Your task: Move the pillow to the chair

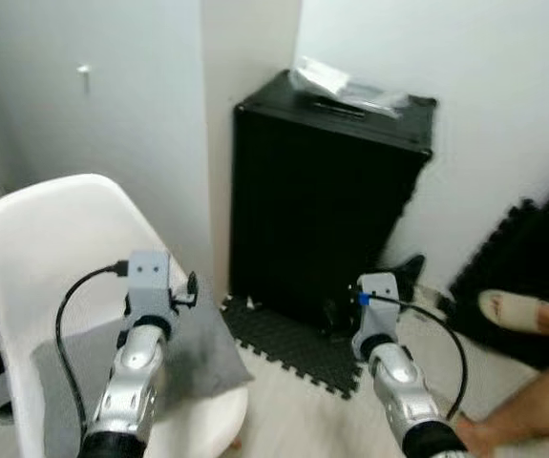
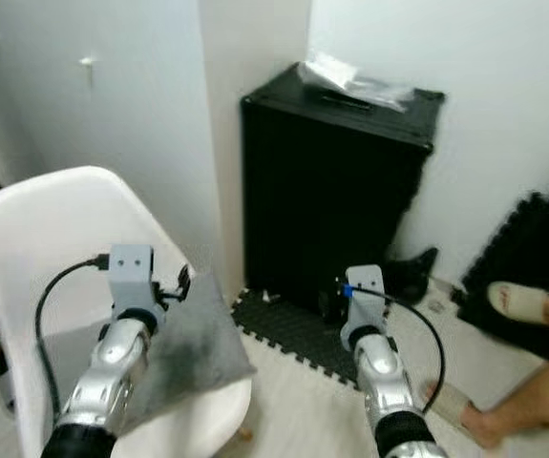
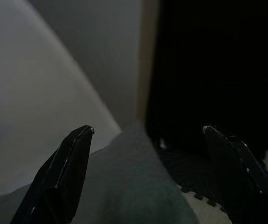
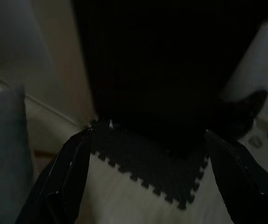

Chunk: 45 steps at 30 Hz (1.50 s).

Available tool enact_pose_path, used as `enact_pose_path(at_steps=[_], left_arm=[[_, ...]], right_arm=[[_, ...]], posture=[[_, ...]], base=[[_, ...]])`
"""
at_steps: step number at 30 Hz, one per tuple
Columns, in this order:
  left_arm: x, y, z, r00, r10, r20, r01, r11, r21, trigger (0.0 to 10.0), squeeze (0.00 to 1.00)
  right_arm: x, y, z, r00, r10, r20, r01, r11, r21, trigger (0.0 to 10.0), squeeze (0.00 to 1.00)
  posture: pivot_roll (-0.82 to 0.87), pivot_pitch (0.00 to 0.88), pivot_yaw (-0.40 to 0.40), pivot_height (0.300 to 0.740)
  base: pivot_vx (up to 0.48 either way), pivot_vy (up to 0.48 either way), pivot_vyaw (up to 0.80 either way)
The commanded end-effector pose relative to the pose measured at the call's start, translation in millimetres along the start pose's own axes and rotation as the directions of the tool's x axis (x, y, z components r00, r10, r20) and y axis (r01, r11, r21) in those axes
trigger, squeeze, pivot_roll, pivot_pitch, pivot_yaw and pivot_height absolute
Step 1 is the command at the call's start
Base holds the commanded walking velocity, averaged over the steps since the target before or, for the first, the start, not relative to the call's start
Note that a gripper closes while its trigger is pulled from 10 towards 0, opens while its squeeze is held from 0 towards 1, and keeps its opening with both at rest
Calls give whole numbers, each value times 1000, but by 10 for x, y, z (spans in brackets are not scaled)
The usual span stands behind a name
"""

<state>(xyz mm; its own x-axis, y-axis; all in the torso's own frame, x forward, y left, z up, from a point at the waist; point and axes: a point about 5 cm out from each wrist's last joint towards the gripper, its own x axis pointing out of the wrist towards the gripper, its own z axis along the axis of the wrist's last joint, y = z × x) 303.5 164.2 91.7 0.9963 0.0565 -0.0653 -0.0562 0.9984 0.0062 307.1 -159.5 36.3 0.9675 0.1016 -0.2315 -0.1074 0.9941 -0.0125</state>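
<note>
The grey pillow (image 1: 193, 358) lies on the seat of the white chair (image 1: 54, 239), which stands by a pale wall. The left gripper (image 3: 147, 140) hovers over it, fingers spread wide, holding nothing. The right gripper (image 4: 147, 140), equally spread and empty, hangs above the black foam mat (image 1: 293, 343) before a black cabinet (image 1: 322, 210). A person's foot (image 1: 527, 310) rests on the floor at right.

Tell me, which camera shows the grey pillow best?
The right eye view: the pillow lies on the white chair, one corner overhanging the seat edge. The left eye view shows much the same, partly behind the left arm. The left wrist view shows a dim stretch between open jaws; the right wrist view catches an edge.
</note>
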Motion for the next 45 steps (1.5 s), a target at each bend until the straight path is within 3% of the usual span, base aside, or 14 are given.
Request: enact_pose_path(at_steps=[1, 11, 23, 27, 45], left_arm=[[-10, -17, -56, 1000, -9, -30, 9, 1000, 10, 10000, 0], [-24, -5, -129, 998, -5, -69, 10, 998, 59, 10000, 0], [-32, 29, -155, 996, 8, -94, -4, 999, 35, 10000, 0], [-37, 35, -167, 995, 11, -99, -8, 999, 32, 10000, 0], [-26, -44, -211, 991, -56, -121, 66, 994, 84, 10000, 0]], right_arm=[[-25, -51, -78, 999, -28, -41, 28, 1000, -7, 10000, 0], [-45, -107, -126, 995, -74, -70, 74, 997, 7, 10000, 0], [-48, -101, -151, 992, -94, -85, 94, 996, 0, 10000, 0], [-71, -165, -177, 987, -126, -98, 127, 992, -2, 10000, 0], [-95, -213, -194, 979, -179, -99, 178, 984, -14, 10000, 0]], posture=[[30, 65, -17, 740], [36, 68, -17, 740], [38, 72, -12, 740], [34, 70, -5, 740], [25, 51, 17, 740]], base=[[0, 0, -800], [0, 0, -800], [0, 0, -800], [0, 0, -800], [0, 0, -800]])
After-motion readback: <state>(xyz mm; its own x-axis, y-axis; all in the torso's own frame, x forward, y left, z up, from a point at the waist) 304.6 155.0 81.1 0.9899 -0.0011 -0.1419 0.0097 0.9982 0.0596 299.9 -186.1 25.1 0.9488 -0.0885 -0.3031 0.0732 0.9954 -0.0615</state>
